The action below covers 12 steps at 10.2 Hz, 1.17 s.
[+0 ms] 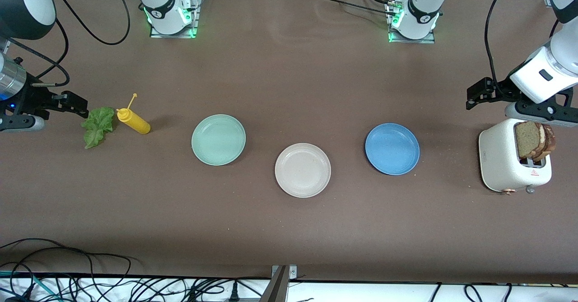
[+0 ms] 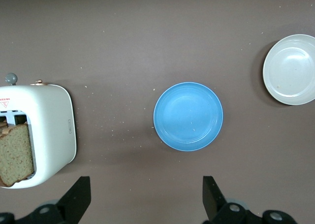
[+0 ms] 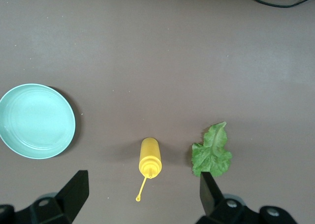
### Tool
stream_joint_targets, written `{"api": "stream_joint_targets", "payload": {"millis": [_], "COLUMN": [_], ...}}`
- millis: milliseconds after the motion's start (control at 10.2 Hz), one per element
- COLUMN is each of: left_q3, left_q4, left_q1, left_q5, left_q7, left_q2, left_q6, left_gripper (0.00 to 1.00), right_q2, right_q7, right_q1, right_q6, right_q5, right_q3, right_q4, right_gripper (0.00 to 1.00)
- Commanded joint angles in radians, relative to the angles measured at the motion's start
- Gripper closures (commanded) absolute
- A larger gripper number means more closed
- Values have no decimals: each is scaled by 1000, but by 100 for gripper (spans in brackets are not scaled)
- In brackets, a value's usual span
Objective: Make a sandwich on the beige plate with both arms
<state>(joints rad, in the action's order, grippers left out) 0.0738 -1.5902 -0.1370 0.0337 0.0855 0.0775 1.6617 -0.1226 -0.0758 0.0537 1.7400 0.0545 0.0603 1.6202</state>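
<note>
Beige and bare, the beige plate [image 1: 302, 170] is sitting nearest the front camera at the middle of the brown table [image 1: 289, 229], so you are looking at a task that is barely starting: nothing is lying on it yet.

A little farther from the camera, a blue plate [image 1: 392, 149] is resting toward the left arm's end and a mint-green plate [image 1: 218, 139] toward the right arm's end; both are holding nothing.

At the left arm's end, a white toaster [image 1: 501, 160] is standing with two slices of brown bread [image 1: 535, 140] poking up out of its slots. At the right arm's end, a green lettuce leaf [image 1: 98, 126] is lying flat, just beside a yellow squeeze bottle [image 1: 132, 121] standing upright.

The left gripper [image 2: 143, 199] is hovering over the table just beside the toaster, fingers spread wide and holding nothing. The right gripper [image 3: 142, 197] is hovering over the lettuce and the bottle, likewise spread and holding nothing.

By my judgement, everything is still waiting for you: both slices and the leaf need carrying to the beige plate and stacking there.

As for writing, the toaster is showing a small red triangular warning mark on top by the end of its slots and a faint outlined mark on its side; neither is readable. No brand is showing on the plates or the bottle.
</note>
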Motion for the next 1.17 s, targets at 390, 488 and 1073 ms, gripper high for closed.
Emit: {"api": "stream_joint_targets", "payload": {"millis": [390,488,1073], "left_q3": [-2,-2,0], "left_q4": [35,35,33], "left_q1": [-1,-1,2], "left_q5": [-40,-37,-31], "left_q7": [-3,0,-1], "left_q2": [50,56,56], "left_q6": [-30,-30,-31], "left_gripper": [0,0,0], "right_q2": [0,0,0], "right_q7": [56,56,53], "right_q1": [0,-2,-2], "right_q6": [-16,-16,-16], "right_q5": [-30,-30,-30], "right_q3": [-2,-2,-2], "right_q4": [-8,-8,-8], "right_gripper": [0,0,0]}}
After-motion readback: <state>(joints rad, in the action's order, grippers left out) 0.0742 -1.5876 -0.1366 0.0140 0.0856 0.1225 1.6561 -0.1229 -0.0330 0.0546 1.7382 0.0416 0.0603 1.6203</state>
